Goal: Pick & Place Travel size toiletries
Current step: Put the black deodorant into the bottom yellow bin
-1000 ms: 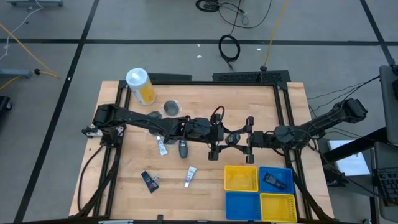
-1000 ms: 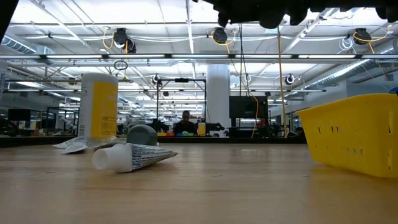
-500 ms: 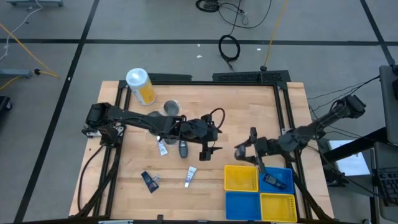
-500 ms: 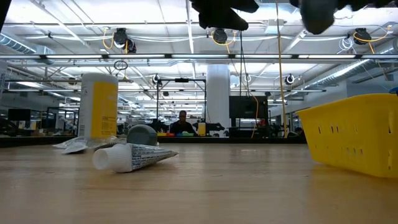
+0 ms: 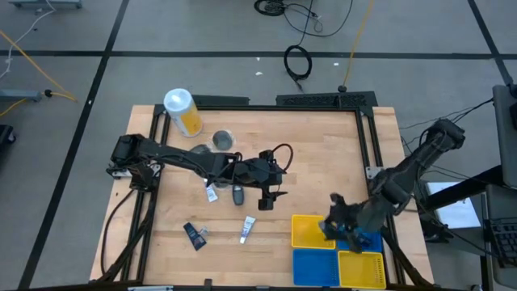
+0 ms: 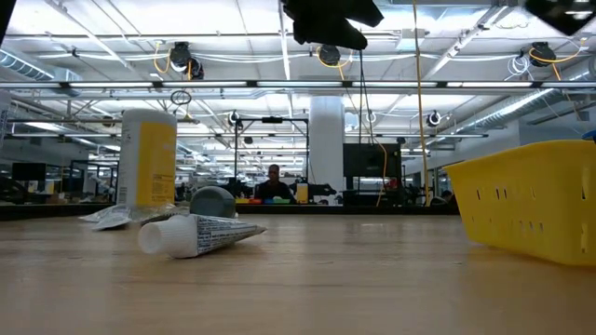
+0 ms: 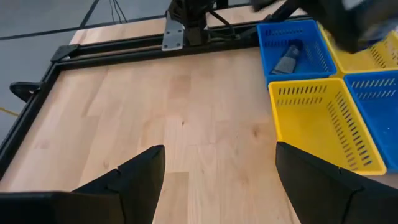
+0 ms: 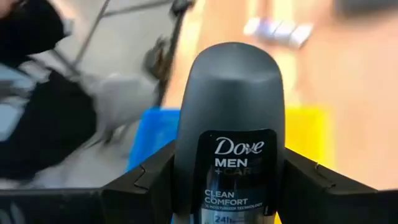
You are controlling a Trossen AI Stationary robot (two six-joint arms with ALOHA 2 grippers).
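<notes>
My right gripper [image 5: 332, 226] hangs over the bins at the table's near right, shut on a dark oval Dove bottle [image 8: 236, 112]. My left gripper [image 5: 271, 202] hovers open above the middle of the table, its fingers [image 7: 140, 180] wide apart. On the wood left of it lie a white tube [image 5: 211, 191] and a second dark oval bottle [image 5: 238, 194]. Nearer the front edge lie a dark blue tube [image 5: 195, 235] and another white tube [image 5: 247, 229]. Two grey jars [image 5: 223, 141] stand near the far left. My right gripper pinches the Dove bottle by the labelled part of its body [image 8: 239, 186], one finger [image 8: 140, 186] on each narrow side. The rounded cap end [image 8: 236, 68] points away from the wrist. The bottle is lifted clear, above the yellow and blue bins.
Four square bins sit at the near right: yellow [image 5: 303, 238], blue [image 5: 371, 240] with a dark item [image 7: 289, 56] inside, blue [image 5: 315, 267], yellow [image 5: 361, 269]. A tall yellow canister [image 5: 182, 111] stands at the far left. Bare wood [image 7: 186, 112] lies between my left gripper and the bins.
The two grippers stood close together over the table's middle. My right gripper has since swung toward the near right corner, carrying the bottle over the bins. My left gripper has drawn back a little toward the table's left and then kept still.
</notes>
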